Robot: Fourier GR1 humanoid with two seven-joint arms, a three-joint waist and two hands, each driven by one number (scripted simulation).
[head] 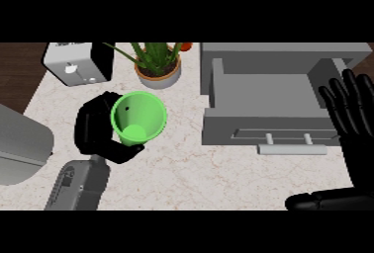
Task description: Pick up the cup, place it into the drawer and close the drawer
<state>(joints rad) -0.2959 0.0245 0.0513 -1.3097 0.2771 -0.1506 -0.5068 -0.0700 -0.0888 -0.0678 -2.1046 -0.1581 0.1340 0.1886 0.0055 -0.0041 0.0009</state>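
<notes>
Cup (138, 117) in bright green sat in the robot's left hand (99, 131), whose black fingers curled round its outer wall from the left and below, so the mouth faced up toward the head view and the inside showed plainly. It hung over the marbled counter (211, 173), left of the open grey drawer (266, 99) and apart from it. The right hand (350, 113) stood at the view's right edge, fingers straight and up, holding nothing, beside the drawer's front and its pale handle (291, 148).

The cup looked like a thin, stiff, hollow thing, probably light and smooth-walled (likely slippery on a bare side). Taking it round the wall below the flared rim, as the hand did, seemed the sound hold, since the taper would tend to slide out of a pinch higher up. A potted plant (157, 64) and a toaster (76, 64) stood behind.
</notes>
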